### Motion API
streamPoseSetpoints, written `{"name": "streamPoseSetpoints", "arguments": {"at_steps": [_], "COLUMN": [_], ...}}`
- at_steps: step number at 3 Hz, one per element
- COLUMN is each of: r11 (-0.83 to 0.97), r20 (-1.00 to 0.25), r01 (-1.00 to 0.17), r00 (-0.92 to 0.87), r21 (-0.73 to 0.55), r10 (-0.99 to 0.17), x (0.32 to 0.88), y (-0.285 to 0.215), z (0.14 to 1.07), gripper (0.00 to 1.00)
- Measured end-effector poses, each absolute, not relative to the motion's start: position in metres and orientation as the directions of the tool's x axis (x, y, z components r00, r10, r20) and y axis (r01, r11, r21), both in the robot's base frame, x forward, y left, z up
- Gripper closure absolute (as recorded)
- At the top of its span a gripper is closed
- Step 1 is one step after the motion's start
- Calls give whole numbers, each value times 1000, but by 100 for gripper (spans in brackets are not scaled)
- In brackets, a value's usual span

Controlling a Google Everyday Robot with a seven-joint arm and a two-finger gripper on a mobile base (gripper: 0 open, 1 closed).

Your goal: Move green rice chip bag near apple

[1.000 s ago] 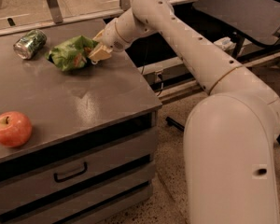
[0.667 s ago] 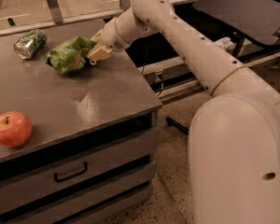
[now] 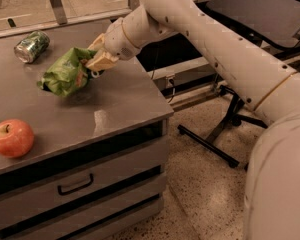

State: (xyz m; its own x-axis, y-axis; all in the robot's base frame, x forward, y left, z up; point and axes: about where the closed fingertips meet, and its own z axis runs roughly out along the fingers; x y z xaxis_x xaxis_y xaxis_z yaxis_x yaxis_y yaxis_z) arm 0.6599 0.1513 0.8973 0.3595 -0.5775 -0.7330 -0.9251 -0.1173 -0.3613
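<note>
The green rice chip bag (image 3: 66, 73) is crinkled bright green foil with orange marks. It hangs tilted just above the grey cabinet top (image 3: 115, 99), casting a shadow below it. My gripper (image 3: 96, 59) is shut on the bag's right end, its tan fingers (image 3: 101, 62) pinching the foil. The red-orange apple (image 3: 11, 138) sits near the front left edge of the top, well below and left of the bag.
A small green metallic can (image 3: 32, 46) lies on its side at the back left of the top. Drawers (image 3: 75, 184) sit under the top. A dark chair (image 3: 260, 14) with metal legs stands to the right on the speckled floor.
The bag has been lifted off the top and carried forward and a little left, toward the apple's side. My gripper moved with it. The can and apple have not moved.
</note>
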Motion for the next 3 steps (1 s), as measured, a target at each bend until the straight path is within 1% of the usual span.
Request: {"name": "streamPoseSetpoints", "arguments": {"at_steps": [1, 2, 3], "r11": [-152, -181, -190], "r20": [-732, -724, -724], "r01": [-920, -917, -917], "r00": [382, 393, 395], "r21": [-362, -356, -352], "r10": [-565, -566, -566], "x": [630, 609, 605], "y": [156, 166, 170], "z": [900, 898, 895], "gripper": [100, 85, 54]}}
